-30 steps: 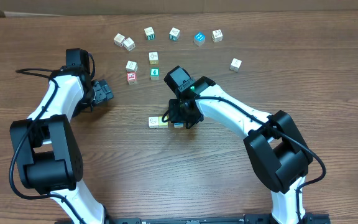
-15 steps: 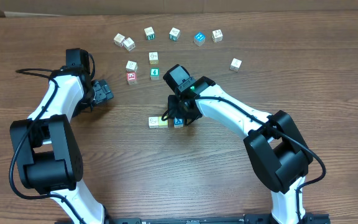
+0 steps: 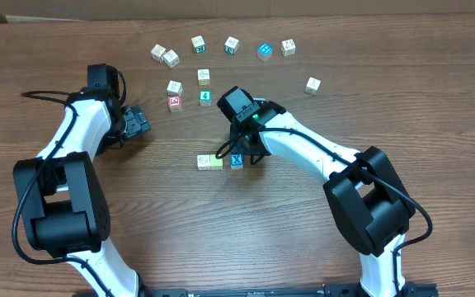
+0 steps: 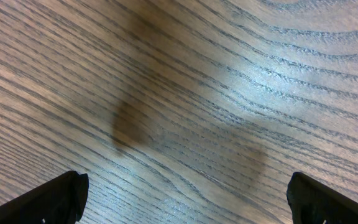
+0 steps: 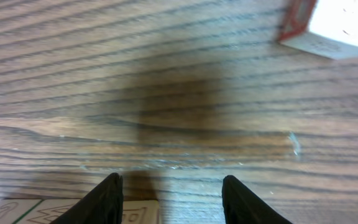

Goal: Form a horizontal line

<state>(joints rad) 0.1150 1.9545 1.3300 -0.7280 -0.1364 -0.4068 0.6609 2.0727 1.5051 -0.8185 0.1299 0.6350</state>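
Three cubes lie side by side mid-table: a white cube (image 3: 204, 162), a pale yellow cube (image 3: 216, 161) and a blue cube with a white X (image 3: 237, 161). My right gripper (image 3: 240, 151) hovers just behind the blue cube, open; in the right wrist view only bare wood lies inside my right gripper (image 5: 171, 180). Pale cube tops (image 5: 135, 213) show at that view's bottom left. The red-faced cube (image 3: 174, 102) sits apart, up and to the left, and another cube (image 5: 328, 25) shows in the right wrist view. My left gripper (image 3: 138, 122) (image 4: 185, 180) is wide open over bare wood.
Several more lettered cubes arc along the back: white ones (image 3: 158, 52) (image 3: 171, 58) (image 3: 288, 47), a blue one (image 3: 264, 51), a lone white one (image 3: 312, 84). A green cube (image 3: 205, 97) and white cubes (image 3: 175, 86) (image 3: 203, 77) stand near the red-faced cube.
My right gripper has let go of the blue X cube and drawn back a little, so the cube now shows beside the pale yellow one. The left arm has not moved.
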